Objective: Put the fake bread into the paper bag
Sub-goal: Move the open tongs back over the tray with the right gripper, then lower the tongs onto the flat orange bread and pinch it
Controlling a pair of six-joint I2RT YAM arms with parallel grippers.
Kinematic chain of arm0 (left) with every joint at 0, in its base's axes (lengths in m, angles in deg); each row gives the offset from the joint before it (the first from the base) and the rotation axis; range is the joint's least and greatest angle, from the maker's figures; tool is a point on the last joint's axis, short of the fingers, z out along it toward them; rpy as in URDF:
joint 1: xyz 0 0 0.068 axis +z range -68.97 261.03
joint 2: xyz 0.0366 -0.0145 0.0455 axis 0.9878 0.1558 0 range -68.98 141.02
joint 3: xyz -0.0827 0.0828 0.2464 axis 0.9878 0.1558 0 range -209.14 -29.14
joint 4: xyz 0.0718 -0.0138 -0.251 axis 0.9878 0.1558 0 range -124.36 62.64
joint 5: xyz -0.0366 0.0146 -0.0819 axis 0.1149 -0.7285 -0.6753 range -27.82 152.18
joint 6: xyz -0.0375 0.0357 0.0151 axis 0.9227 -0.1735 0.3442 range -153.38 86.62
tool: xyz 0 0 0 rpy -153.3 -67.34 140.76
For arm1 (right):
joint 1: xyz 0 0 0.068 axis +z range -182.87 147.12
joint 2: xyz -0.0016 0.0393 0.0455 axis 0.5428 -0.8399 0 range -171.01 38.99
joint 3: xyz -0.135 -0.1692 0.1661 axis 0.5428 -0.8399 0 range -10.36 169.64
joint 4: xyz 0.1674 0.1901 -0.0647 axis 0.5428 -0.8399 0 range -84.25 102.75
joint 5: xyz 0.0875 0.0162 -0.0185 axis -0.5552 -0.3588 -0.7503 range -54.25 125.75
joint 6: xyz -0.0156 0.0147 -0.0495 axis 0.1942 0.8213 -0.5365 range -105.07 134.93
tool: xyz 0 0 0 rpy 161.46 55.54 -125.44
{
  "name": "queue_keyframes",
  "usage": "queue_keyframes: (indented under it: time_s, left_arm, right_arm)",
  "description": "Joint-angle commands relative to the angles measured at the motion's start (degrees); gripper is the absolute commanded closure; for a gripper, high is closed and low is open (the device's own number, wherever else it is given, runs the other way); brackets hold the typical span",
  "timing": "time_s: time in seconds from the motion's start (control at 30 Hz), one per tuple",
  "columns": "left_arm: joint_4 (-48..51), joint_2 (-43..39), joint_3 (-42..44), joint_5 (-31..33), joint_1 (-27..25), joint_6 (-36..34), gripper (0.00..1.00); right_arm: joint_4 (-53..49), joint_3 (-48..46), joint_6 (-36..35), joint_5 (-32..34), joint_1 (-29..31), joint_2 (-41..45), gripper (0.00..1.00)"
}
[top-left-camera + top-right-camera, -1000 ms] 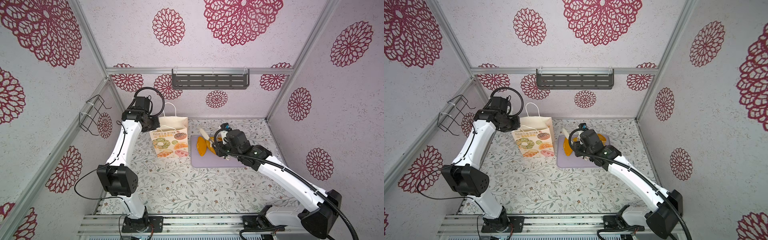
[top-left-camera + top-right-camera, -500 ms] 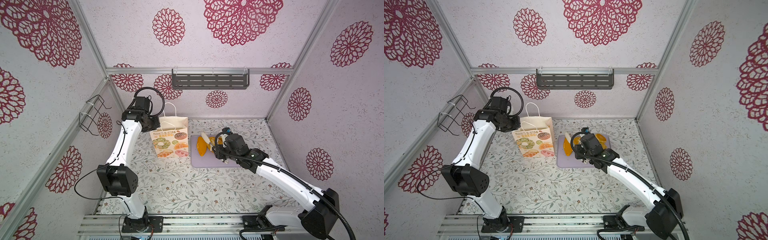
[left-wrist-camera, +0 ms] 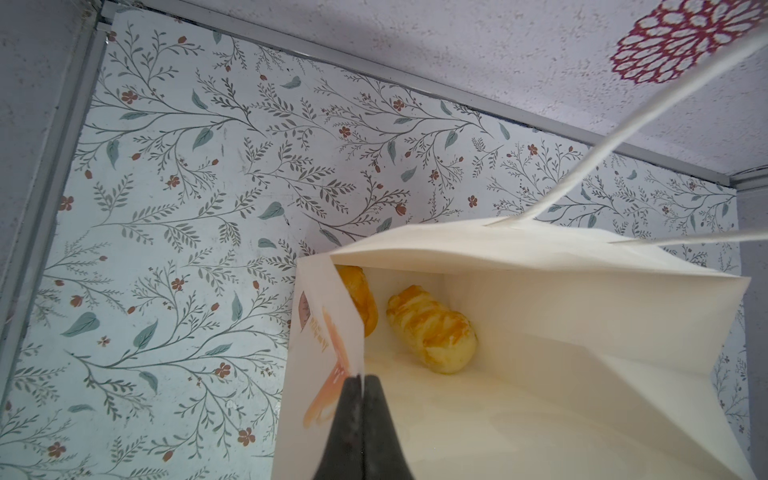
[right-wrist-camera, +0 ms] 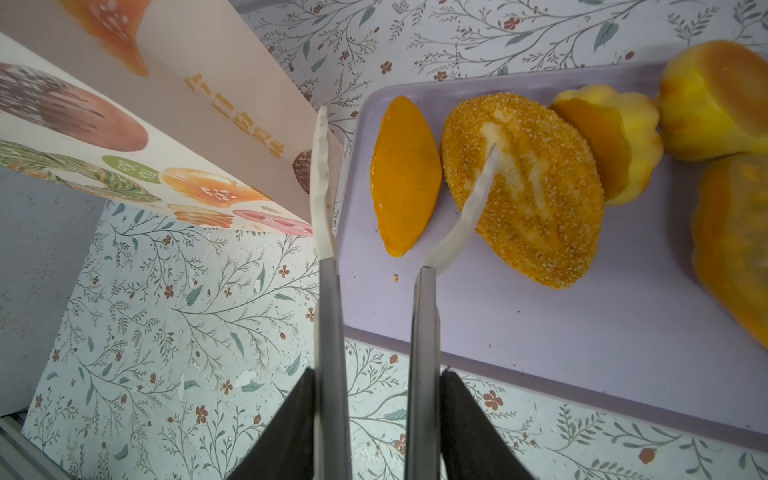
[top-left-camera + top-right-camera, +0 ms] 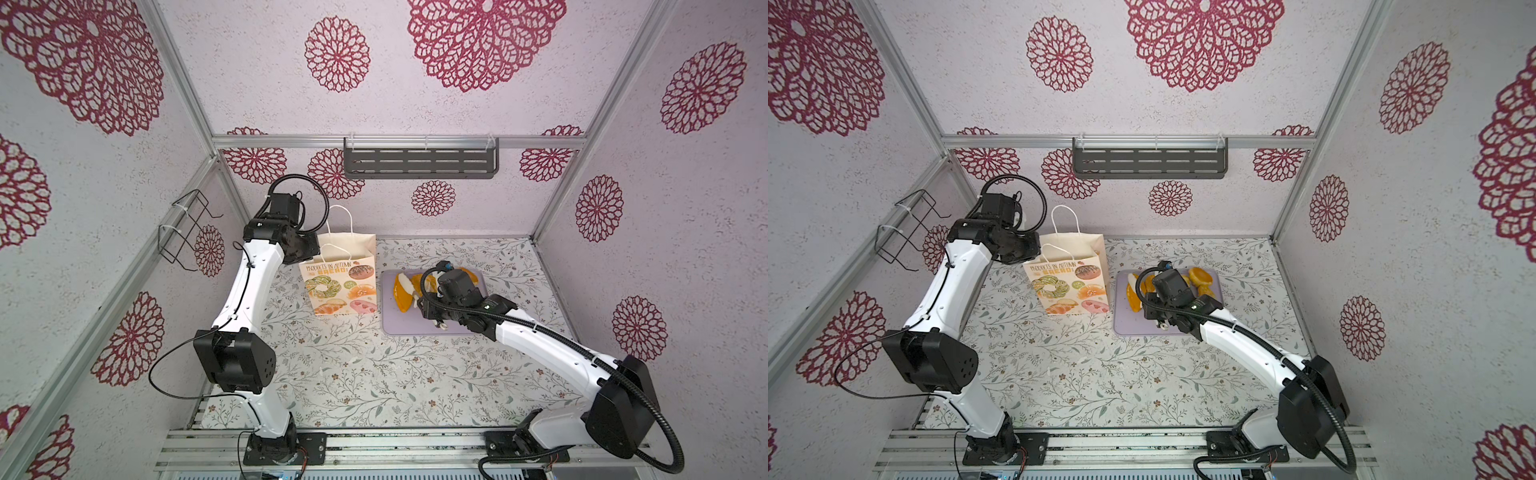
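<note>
The right claw (image 4: 408, 129), spread and empty, has shifted over the lilac tray (image 4: 582, 324) so the flat orange loaf (image 4: 405, 174) lies just ahead between its tips, while the left claw (image 3: 360, 380) pinches the paper bag (image 3: 540, 257) rim above two bagged loaves (image 3: 432, 328); the next pick looks ready.

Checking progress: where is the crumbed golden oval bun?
The crumbed bun lies between a smooth orange loaf and a yellow fluted bun on the lilac tray, right of the cream paper bag in both top views.

Left arm (image 5: 249, 286) and right arm (image 5: 536, 338): white shells, black joints, ribbed black cable loops. Right tool (image 4: 405, 137) has grey fingers tipped white.
</note>
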Motion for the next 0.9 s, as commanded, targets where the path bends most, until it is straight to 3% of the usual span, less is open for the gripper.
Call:
queue_keyframes:
  time_s: [0.0,0.87]
  left_arm:
    - [-0.5,0.7,0.1,0.4,0.1,-0.1,1.00]
    - [0.1,1.4,-0.3,1.0,-0.7,-0.2,1.00]
  right_arm:
    - [3.1,0.5,1.3,-1.1,-0.3,-0.4,0.53]
    - [4.8,3.8,0.7,-5.7,-0.3,-9.7,0.54]
